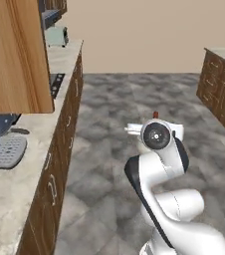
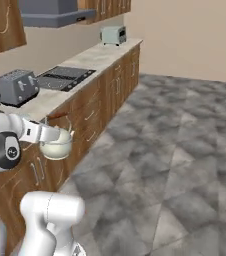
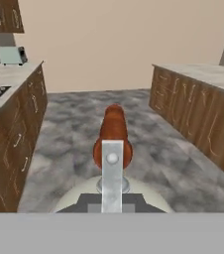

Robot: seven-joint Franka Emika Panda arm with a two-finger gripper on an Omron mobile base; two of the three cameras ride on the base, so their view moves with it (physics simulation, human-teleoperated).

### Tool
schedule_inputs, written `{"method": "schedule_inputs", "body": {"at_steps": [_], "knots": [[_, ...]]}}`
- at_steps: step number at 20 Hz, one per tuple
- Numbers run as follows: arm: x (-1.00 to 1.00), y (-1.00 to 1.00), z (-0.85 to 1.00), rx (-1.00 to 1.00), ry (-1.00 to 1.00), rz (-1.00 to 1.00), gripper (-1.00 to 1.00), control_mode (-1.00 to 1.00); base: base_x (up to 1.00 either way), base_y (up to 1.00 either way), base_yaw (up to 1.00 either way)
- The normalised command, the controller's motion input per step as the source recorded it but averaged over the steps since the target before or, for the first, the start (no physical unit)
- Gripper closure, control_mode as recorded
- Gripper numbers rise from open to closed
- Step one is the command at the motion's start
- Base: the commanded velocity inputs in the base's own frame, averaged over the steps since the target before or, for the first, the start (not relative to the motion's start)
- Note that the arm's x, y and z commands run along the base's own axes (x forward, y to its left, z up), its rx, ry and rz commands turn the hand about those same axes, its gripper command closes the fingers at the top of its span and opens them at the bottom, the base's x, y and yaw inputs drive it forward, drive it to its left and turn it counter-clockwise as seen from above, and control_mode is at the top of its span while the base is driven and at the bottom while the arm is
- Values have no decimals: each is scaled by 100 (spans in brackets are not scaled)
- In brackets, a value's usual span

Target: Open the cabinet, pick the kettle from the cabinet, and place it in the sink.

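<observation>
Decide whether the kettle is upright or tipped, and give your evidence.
Upright. In the right base view the kettle hangs level at the end effector, over the floor.

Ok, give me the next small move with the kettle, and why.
Probably carry on toward the sink without lowering yet: the end effector holds the kettle by its handle out over the floor, beside the counter, with no basin beneath it.

A grey 2-slot toaster [image 2: 17,86] sits beside a black cooktop [image 2: 66,77] on the marble-like counter [image 2: 102,56], under a grey range hood [image 2: 50,15].
</observation>
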Motion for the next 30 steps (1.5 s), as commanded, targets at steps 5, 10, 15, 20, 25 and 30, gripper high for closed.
{"method": "schedule_inputs", "body": {"at_steps": [5,10,15,20,25,30], "knots": [[0,0,0,0,0,0,100,100,0,8,-88],[0,0,0,0,0,0,100,100,1,10,-89],[0,0,0,0,0,0,100,100,7,10,-89],[0,0,0,0,0,0,100,100,18,17,-83],[0,0,0,0,0,0,100,100,37,32,-49],[0,0,0,0,0,0,100,100,54,30,-32]]}}
